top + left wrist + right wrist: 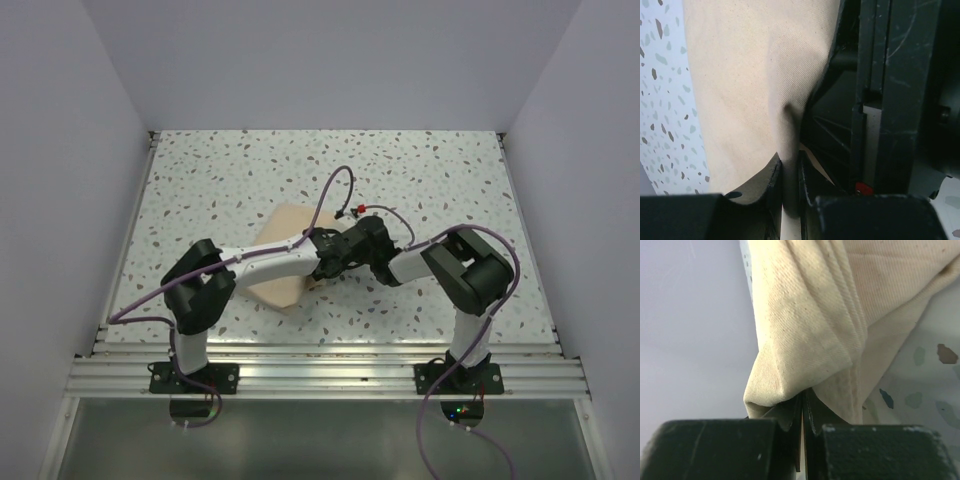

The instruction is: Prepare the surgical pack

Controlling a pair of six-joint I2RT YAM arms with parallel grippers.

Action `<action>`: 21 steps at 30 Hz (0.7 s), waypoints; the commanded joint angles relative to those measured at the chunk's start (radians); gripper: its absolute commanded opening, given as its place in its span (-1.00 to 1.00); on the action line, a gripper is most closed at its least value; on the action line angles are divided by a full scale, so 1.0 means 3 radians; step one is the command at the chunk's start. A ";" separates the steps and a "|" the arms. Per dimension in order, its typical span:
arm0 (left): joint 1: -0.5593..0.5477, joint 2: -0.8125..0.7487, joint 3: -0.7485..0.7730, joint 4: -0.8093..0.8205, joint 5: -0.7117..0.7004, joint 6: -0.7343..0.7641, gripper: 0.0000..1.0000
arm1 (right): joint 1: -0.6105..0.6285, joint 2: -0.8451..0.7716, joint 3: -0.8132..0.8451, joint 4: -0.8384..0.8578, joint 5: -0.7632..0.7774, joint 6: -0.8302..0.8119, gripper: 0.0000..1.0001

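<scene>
The surgical pack (283,232) is a tan cloth bundle lying mid-table, partly hidden under both arms. My left gripper (330,262) is shut on a pinched fold of the cloth at the bundle's right edge; in the left wrist view the fold (790,165) stands between the jaws. My right gripper (352,250) meets it from the right and is shut on a folded corner of the same cloth (800,340), which bunches over its jaws. The two grippers are almost touching.
The speckled white tabletop (420,180) is walled at the back and on both sides. A metal rail (320,375) runs along the near edge by the arm bases. Purple cables (335,190) loop above the grippers.
</scene>
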 commanded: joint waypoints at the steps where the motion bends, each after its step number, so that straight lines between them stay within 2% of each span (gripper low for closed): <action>1: -0.0102 -0.0184 0.0284 0.0328 0.0186 0.0082 -1.00 | 0.0147 0.0040 0.0032 0.0416 0.0063 0.0151 -0.99; 4: -0.0102 -0.0143 0.0386 0.0246 0.0170 0.0093 -1.00 | 0.0163 0.0051 -0.0060 0.0620 -0.0090 0.0263 -0.99; 7: -0.0102 -0.0183 0.0427 0.0246 0.0155 0.0118 -1.00 | 0.0178 -0.0001 -0.0051 0.0432 -0.0059 0.0085 -0.98; 11: -0.0102 -0.0163 0.0463 0.0236 0.0185 0.0118 -1.00 | 0.0249 0.0249 0.0057 0.0834 -0.0070 0.0228 -0.97; 17: -0.0132 -0.0127 0.0473 0.0190 0.0216 0.0083 -1.00 | 0.0357 0.0500 0.0487 0.0391 0.0058 -0.0043 -0.91; 21: -0.0132 -0.0153 0.0468 0.0174 0.0191 0.0083 -1.00 | 0.0321 0.0337 0.0211 0.0508 0.0048 -0.0048 -0.77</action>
